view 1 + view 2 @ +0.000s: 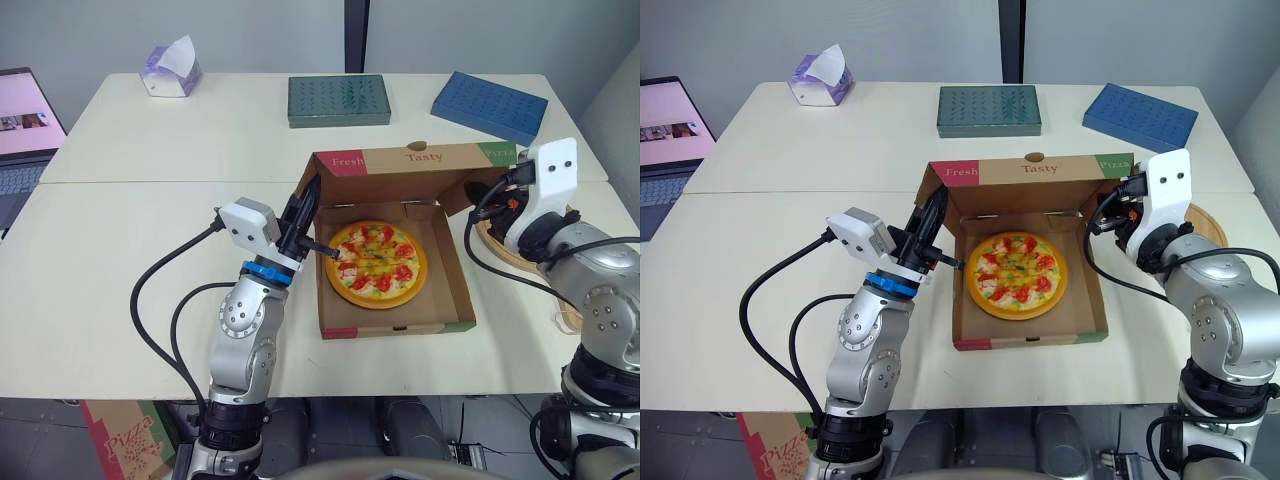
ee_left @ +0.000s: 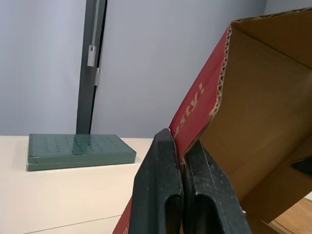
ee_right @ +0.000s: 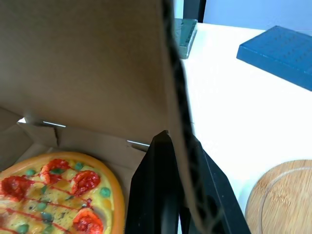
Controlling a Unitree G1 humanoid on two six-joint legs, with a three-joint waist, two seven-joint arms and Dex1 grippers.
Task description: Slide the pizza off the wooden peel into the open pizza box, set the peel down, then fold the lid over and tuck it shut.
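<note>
The pizza [image 1: 377, 264] lies flat inside the open cardboard box [image 1: 442, 296] in the middle of the table. The box lid [image 1: 410, 158] stands raised behind it, tipped a little forward, printed "Fresh Tasty". My left gripper [image 2: 180, 141] is shut on the lid's red left side flap [image 2: 195, 105]. My right gripper [image 3: 180, 139] is shut on the lid's right side flap [image 3: 173, 73], whose edge runs between its fingers. The round wooden peel [image 1: 1205, 222] rests on the table to the right of the box, partly hidden behind my right arm.
A green block [image 1: 338, 100] and a blue block [image 1: 490, 105] lie at the back of the table. A tissue box [image 1: 170, 72] stands at the back left. A laptop [image 1: 22, 120] sits off the left edge.
</note>
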